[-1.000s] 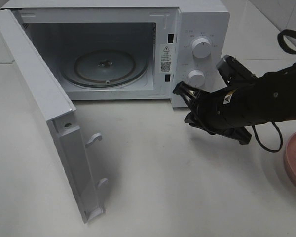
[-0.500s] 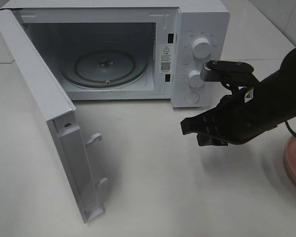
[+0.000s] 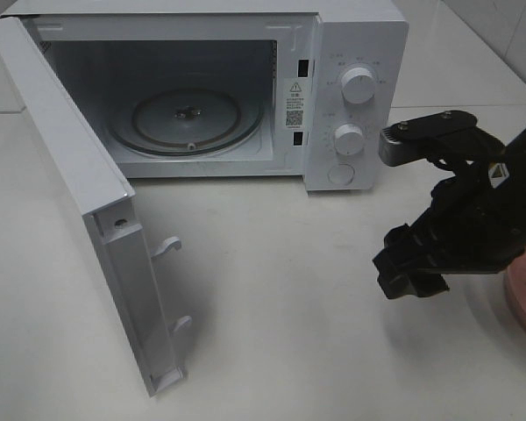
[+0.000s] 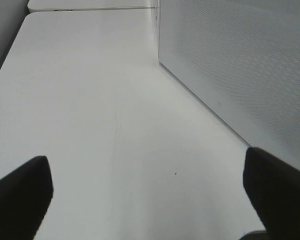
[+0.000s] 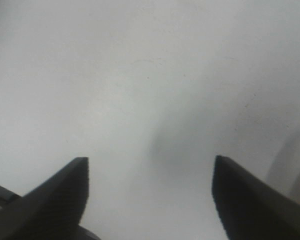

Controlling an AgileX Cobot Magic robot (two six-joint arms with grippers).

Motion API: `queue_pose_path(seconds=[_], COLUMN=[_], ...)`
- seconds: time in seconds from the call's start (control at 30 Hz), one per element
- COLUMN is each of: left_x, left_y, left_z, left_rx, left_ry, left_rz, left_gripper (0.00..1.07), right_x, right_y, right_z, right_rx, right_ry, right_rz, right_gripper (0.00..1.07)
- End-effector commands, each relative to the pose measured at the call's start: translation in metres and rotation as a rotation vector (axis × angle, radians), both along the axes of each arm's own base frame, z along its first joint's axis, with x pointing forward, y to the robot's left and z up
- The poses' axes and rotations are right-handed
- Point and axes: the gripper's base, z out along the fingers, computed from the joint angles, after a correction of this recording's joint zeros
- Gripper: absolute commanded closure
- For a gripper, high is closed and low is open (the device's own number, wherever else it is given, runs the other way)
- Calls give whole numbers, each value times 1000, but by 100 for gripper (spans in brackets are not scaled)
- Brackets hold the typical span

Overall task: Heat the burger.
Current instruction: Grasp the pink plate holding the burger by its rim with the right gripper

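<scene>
Right claw [image 5: 150, 160] wide, empty, above table [image 3: 272, 342] near microwave [image 3: 355, 35]; left claw [image 4: 145, 156] wide too

The right arm [image 3: 495, 215], at the right edge of the high view, is bulky and matte black. On top it carries a grey bracket [image 3: 425, 136] with small screws, and it has a small pale label [image 3: 498, 173]. The right gripper [image 3: 408, 267] is black and blocky. Its fingers [image 5: 55, 195] are dark tapered wedges. The left gripper [image 4: 147, 167] shows rounded black tips in the lower corners.
</scene>
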Motion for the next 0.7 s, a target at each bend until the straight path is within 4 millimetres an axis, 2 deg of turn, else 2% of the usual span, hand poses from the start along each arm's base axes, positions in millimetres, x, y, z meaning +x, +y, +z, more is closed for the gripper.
queue_pose_path(seconds=[0.03,0.27,0.33,0.7], left_x=[0,0,0,0], left_y=[0,0,0,0], left_z=[0,0,0,0], left_rx=[1,1,1,1], left_ry=[-3,-3,-3,-3], left_rz=[-4,-4,-4,-4], left_gripper=[9,9,9,9], right_x=[-7,-9,-3,12], right_y=[-9,-24,-42,-83], right_z=[5,5,5,0], right_rx=[-70,-144,-161,-231], right_ry=[24,76,77,76], right_rz=[36,-6,-75,-202], right_gripper=[14,14,15,20])
